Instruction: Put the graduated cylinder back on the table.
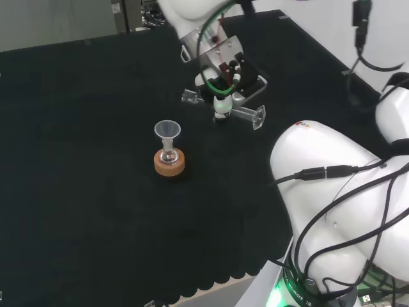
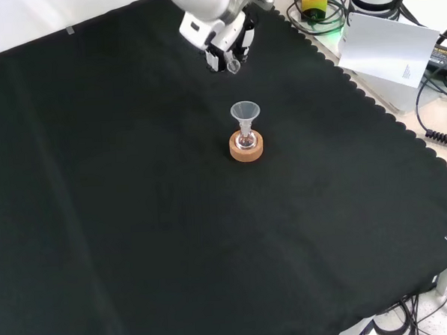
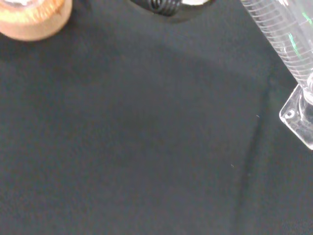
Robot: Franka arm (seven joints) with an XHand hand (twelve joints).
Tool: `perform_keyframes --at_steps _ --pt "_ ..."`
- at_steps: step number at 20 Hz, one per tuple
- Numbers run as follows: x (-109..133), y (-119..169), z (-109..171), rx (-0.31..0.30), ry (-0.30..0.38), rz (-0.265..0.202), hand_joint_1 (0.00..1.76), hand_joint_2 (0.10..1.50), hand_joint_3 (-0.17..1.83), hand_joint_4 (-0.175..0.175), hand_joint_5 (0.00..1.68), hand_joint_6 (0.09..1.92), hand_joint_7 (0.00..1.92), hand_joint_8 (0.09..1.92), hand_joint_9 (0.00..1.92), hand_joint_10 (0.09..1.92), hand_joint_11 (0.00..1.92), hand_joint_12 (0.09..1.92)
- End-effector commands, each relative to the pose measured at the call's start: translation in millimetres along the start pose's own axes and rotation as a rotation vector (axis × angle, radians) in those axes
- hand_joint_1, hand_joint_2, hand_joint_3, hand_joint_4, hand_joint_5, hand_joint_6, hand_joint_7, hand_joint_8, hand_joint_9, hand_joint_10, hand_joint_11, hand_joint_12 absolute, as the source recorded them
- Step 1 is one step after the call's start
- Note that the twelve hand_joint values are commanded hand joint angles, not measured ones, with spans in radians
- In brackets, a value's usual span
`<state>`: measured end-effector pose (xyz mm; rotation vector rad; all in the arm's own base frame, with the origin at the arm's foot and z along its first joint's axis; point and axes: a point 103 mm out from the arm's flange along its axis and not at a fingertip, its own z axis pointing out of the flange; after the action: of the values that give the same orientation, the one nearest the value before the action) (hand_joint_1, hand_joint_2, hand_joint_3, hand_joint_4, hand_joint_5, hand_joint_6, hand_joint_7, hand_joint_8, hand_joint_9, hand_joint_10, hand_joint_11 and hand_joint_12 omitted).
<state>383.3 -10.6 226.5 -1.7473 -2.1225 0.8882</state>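
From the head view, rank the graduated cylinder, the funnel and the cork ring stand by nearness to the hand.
1. Graduated cylinder: lying sideways in the hand, base to the view's right.
2. Funnel: below and left of the hand, sitting in a small flask.
3. Cork ring stand: directly under the funnel, slightly farther off.

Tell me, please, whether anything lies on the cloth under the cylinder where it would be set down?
Nothing visible does. The graduated cylinder lies sideways in the hand over bare black cloth; the funnel and cork ring stand apart from it.
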Motion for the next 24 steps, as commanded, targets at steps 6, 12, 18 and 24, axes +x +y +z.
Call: perform_keyframes --at_steps 6,12,18,24 --pt "4.9 10.2 -5.8 -0.231 0.255 -0.177 1.27 1.08 0.0 -0.175 1.03 0.91 1.08 0.89 1.53 0.09 1.22 0.79" --pt "0.5 35.6 -14.3 -0.272 0.311 -0.216 1.27 1.08 0.0 -0.175 1.03 0.91 1.08 0.89 1.53 0.09 1.22 0.79" --pt "-4.3 70.1 -25.6 -0.335 0.37 -0.252 1.27 1.08 0.0 -0.175 1.03 0.91 1.07 0.89 1.53 0.09 1.22 0.79" --pt "-13.0 95.9 -31.7 -0.421 0.434 -0.257 1.27 1.08 0.0 -0.175 1.03 0.92 1.07 0.9 1.53 0.09 1.22 0.8"
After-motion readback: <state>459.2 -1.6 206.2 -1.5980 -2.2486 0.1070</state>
